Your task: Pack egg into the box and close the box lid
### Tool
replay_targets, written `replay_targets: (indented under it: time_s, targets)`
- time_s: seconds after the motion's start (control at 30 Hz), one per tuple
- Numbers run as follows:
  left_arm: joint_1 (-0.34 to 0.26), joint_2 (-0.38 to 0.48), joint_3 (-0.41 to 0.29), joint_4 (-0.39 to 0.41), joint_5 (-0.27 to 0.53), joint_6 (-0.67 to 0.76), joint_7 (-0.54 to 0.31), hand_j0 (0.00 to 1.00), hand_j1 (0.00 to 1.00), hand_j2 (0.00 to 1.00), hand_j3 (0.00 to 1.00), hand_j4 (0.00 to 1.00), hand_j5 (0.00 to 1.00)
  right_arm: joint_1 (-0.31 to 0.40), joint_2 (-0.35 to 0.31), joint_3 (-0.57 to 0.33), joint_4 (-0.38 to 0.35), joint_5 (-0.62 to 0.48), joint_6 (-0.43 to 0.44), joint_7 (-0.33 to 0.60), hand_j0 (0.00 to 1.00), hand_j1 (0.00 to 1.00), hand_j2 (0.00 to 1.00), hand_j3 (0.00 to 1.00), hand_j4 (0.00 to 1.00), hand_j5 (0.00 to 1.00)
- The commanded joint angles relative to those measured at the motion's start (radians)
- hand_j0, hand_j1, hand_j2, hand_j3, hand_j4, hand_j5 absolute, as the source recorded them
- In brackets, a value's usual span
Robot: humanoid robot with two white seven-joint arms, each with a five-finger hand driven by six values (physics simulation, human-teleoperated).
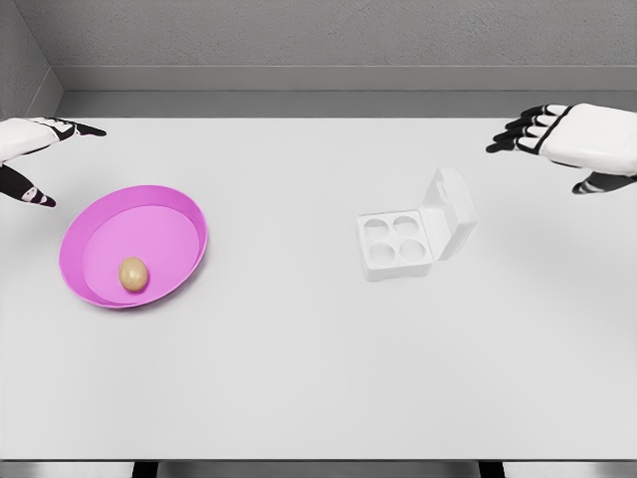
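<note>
Head view: egg [133,274] upright (in pink bowl [174,214])

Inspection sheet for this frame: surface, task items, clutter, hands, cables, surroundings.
Surface: white table, flat and evenly lit.
Task items: egg lies in the pink bowl at the table's left; white egg box sits right of centre, lid up, all four cups empty.
Clutter: nothing seen.
Hands: left hand at the left edge, right hand at the upper right; both open, holding nothing.
Cables: nothing seen.
Surroundings: grey wall behind the table.
</note>
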State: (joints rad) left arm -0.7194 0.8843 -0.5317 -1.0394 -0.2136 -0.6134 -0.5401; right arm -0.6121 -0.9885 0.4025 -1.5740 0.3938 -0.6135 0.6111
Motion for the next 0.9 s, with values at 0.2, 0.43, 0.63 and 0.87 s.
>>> replay_targets:
  time_s: [0.2, 0.43, 0.63, 0.87]
  targets:
    - [-0.041, 0.004, -0.152, -0.016, 0.007, 0.003, 0.0, 1.0, 1.0, 1.0, 1.0, 1.0, 1.0, 0.005, 0.001, -0.014, 0.049, -0.009, 0.003, 0.0, 1.0, 1.0, 1.0, 1.0, 1.0, 1.0]
    - [-0.078, 0.09, -0.3, -0.255, -0.016, 0.003, -0.037, 1.0, 1.0, 1.0, 1.0, 1.0, 1.0, 0.015, 0.002, 0.09, 0.167, 0.016, 0.003, 0.0, 1.0, 1.0, 1.0, 1.0, 1.0, 1.0]
    - [-0.041, 0.105, -0.301, -0.291, -0.029, 0.003, -0.071, 1.0, 1.0, 1.0, 1.0, 1.0, 1.0, 0.018, 0.002, 0.131, 0.167, 0.036, 0.003, 0.0, 1.0, 1.0, 1.0, 1.0, 1.0, 1.0]
    - [-0.012, 0.1, -0.335, -0.381, -0.066, 0.003, -0.071, 0.92, 0.92, 0.92, 0.92, 0.92, 0.92, 0.017, 0.002, 0.148, 0.166, 0.036, 0.003, 0.0, 1.0, 1.0, 1.0, 1.0, 1.0, 1.0]
